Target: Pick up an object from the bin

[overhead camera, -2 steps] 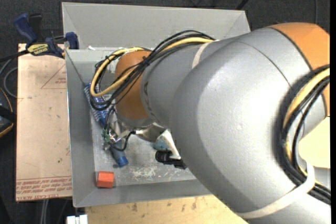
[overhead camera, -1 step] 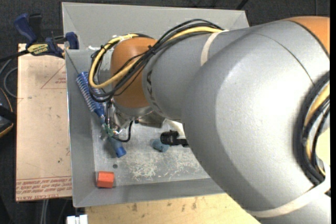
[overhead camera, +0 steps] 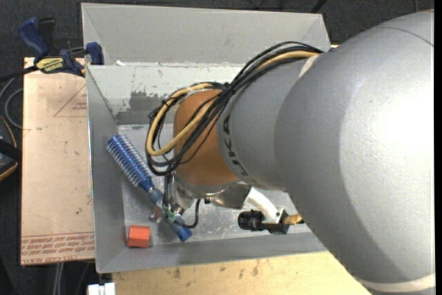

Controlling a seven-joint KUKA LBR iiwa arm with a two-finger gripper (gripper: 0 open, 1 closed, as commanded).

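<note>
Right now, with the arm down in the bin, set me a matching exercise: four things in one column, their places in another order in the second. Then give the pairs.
Things:
1. blue brush
2. orange block
3. black and white thing with a brass tip
4. tool

Places, as the view shows them:
A. lower left corner of the floor of the bin
B. at the handle end of the brush
C. slantwise along the left side, bristles toward the upper left
D. lower right of the floor

Pairs: 1-C, 2-A, 3-D, 4-B.
</note>
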